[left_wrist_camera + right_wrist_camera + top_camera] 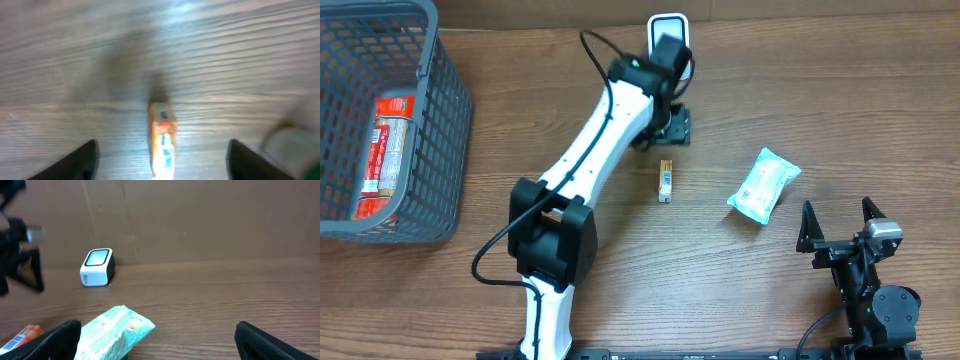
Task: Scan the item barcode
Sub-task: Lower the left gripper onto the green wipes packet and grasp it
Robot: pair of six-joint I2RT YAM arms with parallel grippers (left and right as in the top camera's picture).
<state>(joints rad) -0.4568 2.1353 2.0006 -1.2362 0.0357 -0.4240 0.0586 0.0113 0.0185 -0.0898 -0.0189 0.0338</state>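
Table seen from above, nearest edge at the bottom of the frame. Lower right: right gripper, fingers spread wide and holding nothing; just beyond it, right of centre, a soft pack of wipes lies flat.

Centre: the small orange box, judged to be the item for scanning, lies on its side on the bare table, well apart from the pack; a printed code shows on its end in the right wrist view, lower left. The left gripper hangs above the box, fingers spread either side and touching nothing.

Handling, as a judgement: light, stiff cardboard, narrow enough for a pinch across the long sides at mid-length; the smooth faces may slip, and too hard a squeeze would dent it; the coded end should be left uncovered.

Top centre: the white scanner stands beyond the box, partly hidden overhead by the left arm; nothing lies between box and scanner.

Upper left: a grey basket holds a red packet, well clear of the path.
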